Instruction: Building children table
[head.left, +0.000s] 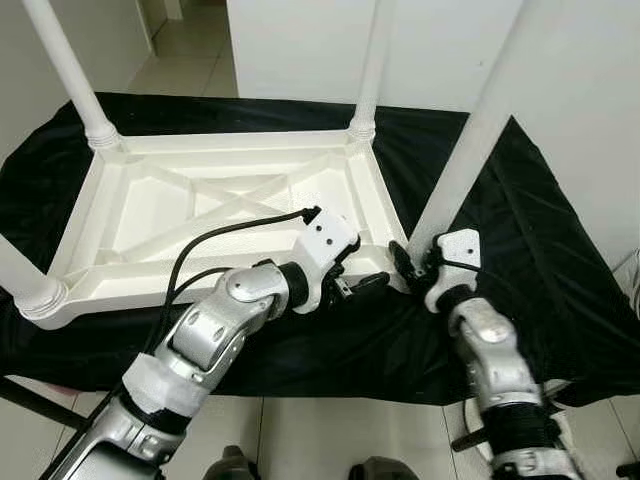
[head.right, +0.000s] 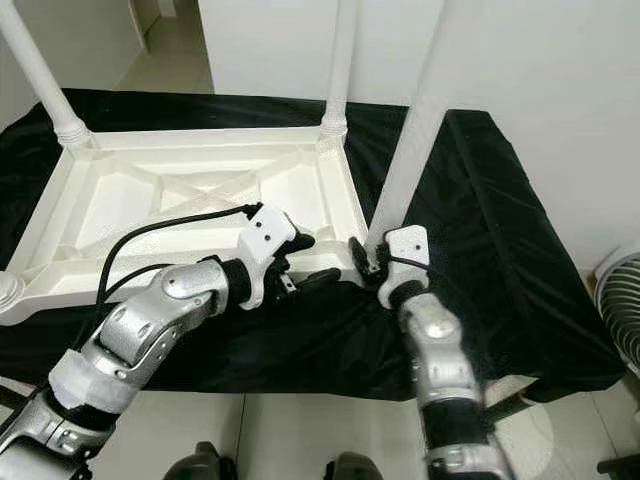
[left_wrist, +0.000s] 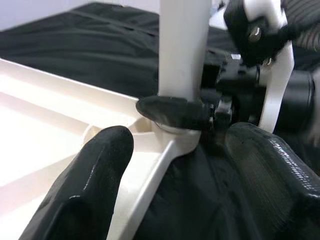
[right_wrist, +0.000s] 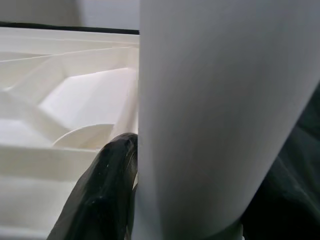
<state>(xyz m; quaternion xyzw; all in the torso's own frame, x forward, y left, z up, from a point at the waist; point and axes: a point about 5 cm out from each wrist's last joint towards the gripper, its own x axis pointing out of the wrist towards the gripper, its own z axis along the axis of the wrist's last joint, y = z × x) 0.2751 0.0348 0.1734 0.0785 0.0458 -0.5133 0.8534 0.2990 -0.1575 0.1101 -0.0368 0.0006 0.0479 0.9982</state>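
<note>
Left eye view: a black cloth (head.left: 560, 260) covers the worktop, and the white tabletop (head.left: 200, 215) lies upside down on it, nearer the left edge, with legs standing in its corners. At its near right corner the right gripper (head.left: 412, 268) clasps the foot of a leg (head.left: 470, 150). The left gripper (head.left: 355, 282), jaws parted, hovers just beside that corner.

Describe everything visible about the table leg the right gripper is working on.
The leg is a smooth white tube, plastic by its look, standing tilted at the near right corner of the upside-down white tabletop on a black cloth. Its foot meets the corner socket; whether it is fully seated cannot be told. The right gripper clasps its base, one finger against it. The left gripper hovers beside.
</note>
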